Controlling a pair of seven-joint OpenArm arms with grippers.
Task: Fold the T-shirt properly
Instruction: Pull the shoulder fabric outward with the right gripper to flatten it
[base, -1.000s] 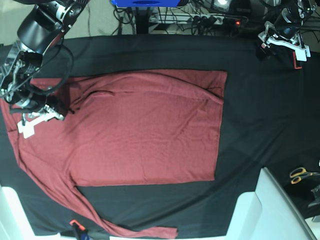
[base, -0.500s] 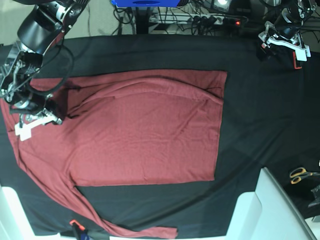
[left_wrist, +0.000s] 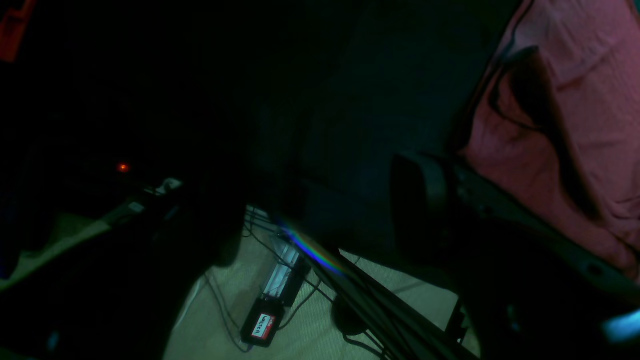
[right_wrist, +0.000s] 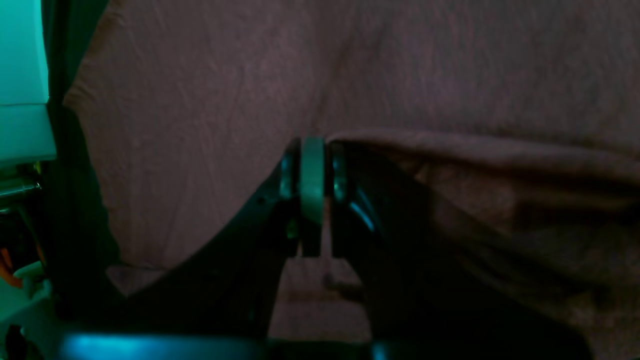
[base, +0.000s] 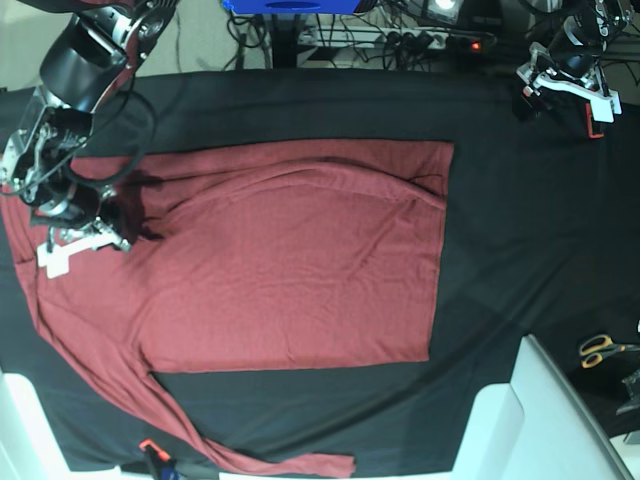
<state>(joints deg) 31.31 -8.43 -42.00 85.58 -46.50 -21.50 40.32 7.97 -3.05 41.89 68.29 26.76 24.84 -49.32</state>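
Since a second ago the right end effector (base: 88, 237) has drawn the T-shirt (base: 300, 260) slightly inward; clenched on its shoulder fold, it is about to open and release the cloth.

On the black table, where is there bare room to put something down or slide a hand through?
Bare tablecloth lies between the T-shirt hem and the scissors, along the far edge above the shirt, and near, between the body and the trailing sleeve. It is crowded where the right gripper pinches the cloth, and at the far corner by the parked left gripper.
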